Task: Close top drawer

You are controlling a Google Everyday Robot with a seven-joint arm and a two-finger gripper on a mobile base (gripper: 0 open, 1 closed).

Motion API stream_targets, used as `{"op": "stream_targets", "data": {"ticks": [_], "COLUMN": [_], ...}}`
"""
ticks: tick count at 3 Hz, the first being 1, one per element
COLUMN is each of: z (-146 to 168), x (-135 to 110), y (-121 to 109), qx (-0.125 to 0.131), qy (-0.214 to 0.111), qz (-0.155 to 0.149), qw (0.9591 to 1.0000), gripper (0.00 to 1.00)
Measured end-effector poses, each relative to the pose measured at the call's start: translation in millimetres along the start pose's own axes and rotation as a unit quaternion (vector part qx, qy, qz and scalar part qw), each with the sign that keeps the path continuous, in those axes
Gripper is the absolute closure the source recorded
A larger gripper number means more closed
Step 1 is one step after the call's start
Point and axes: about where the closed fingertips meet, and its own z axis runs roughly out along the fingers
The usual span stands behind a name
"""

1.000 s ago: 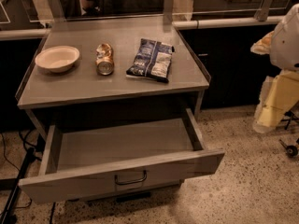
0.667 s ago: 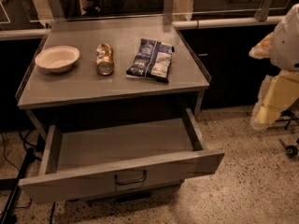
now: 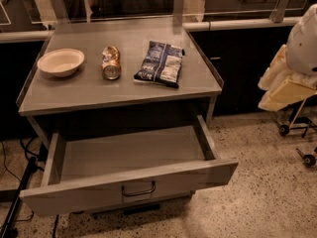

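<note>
The top drawer [image 3: 129, 155] is pulled far out of the grey cabinet and is empty inside. Its wide flat front panel [image 3: 74, 195] faces me, with a dark wire pull handle [image 3: 138, 189] at its centre. My gripper [image 3: 281, 90] shows as cream parts under the white arm [image 3: 303, 38] at the right edge. It hangs in the air to the right of the cabinet, higher than the tabletop, and is apart from the drawer.
The cabinet top [image 3: 89, 90] carries a white bowl [image 3: 60, 62], a crushed can [image 3: 111, 63] and a dark snack bag [image 3: 160, 63]. A wheeled frame [image 3: 297, 125] stands on the speckled floor at the right. Cables and a dark pole [image 3: 20, 192] are at the left.
My gripper has partly closed, while my arm has stayed in place. The drawer stays open in the same place.
</note>
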Motion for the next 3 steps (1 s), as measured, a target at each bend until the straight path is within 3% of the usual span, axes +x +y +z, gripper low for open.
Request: {"op": "stream_targets", "data": {"ticks": [1, 2, 3], "z": [0.1, 10.3, 35.9], "x": [0.0, -2.9, -10.4], "y": [0.0, 6.7, 39.4], "qx": [0.0, 0.0, -0.009], "qy": [0.0, -0.003, -0.015], "qz": [0.0, 0.0, -0.007], "qw": [1.0, 1.0, 0.9998], "gripper": [0.83, 1.0, 1.0]}}
